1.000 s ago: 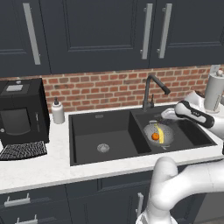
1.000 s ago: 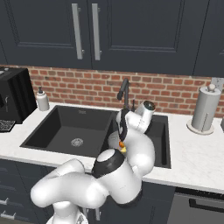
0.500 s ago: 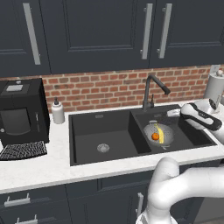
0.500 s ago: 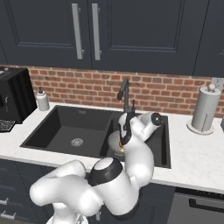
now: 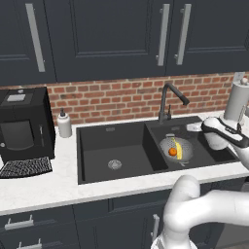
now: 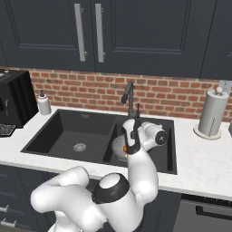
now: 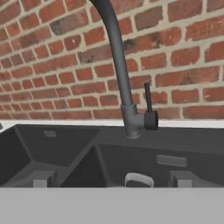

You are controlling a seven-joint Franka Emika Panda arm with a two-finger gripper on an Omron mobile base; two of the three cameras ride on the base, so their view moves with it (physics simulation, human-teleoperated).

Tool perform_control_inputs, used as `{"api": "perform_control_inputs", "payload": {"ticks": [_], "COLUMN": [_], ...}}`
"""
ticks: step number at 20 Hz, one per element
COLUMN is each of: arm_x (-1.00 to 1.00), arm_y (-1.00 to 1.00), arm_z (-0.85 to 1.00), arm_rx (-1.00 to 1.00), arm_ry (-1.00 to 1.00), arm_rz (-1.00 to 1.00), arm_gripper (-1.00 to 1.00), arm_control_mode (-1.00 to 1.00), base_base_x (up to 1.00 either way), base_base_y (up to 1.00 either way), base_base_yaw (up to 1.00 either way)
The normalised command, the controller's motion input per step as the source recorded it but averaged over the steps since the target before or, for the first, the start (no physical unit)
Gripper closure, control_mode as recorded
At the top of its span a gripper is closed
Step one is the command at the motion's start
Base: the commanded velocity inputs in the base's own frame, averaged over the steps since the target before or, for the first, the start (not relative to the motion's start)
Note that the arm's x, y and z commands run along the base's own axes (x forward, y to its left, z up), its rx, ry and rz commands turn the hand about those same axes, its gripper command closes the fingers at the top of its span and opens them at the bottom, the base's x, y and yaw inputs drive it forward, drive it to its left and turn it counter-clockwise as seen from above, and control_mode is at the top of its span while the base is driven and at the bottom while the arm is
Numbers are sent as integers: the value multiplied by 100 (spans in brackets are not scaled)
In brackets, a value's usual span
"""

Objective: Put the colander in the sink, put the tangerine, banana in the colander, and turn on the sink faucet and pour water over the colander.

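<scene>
1. Sits in the smaller right basin of the black sink (image 5: 97,146): the colander (image 5: 176,148), with the tangerine (image 5: 172,151) and the banana (image 5: 179,147) inside it.
2. Rises at the far edge of the sink, between the two basins: the sink faucet (image 7: 118,74), its thin lever upright on the right side of its base, seen close in the hand view against the brick wall (image 7: 183,57).
3. Spread wide, holding nothing: the pincer (image 7: 113,179), its tips facing the faucet base with open space between.
4. Hangs over the right basin and hides part of the colander in the right base view: the white arm.
5. Stand around on the table (image 5: 44,187): a white soap bottle (image 5: 64,124) left of the sink, a black coffee machine (image 5: 22,129) further left, a paper towel roll (image 6: 213,113) far right.
6. No readable writing or brand marks anywhere.
</scene>
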Motion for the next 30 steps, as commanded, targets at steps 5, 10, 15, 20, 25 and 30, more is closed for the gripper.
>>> {"api": "perform_control_inputs", "payload": {"ticks": [5, 10, 15, 20, 25, 30], "arm_x": [32, 33, 27, 18, 21, 29], "arm_y": [1, 0, -5, -1, 0, 0], "arm_z": [12, 6, -7, -8, 0, -3], "arm_rx": [0, 0, 0, 0, 0, 0], "arm_ry": [-9, -5, -6, -8, -4, -2], "arm_rz": [-3, 0, 0, 0, 0, 0], "arm_gripper": [-100, -100, -100, -100, -100, -100], "arm_control_mode": [-100, -100, -100, -100, -100, -100], "base_base_x": [0, 0, 0, 0, 0, 0], "base_base_y": [0, 0, 0, 0, 0, 0], "base_base_yaw": [0, 0, 0, 0, 0, 0]}}
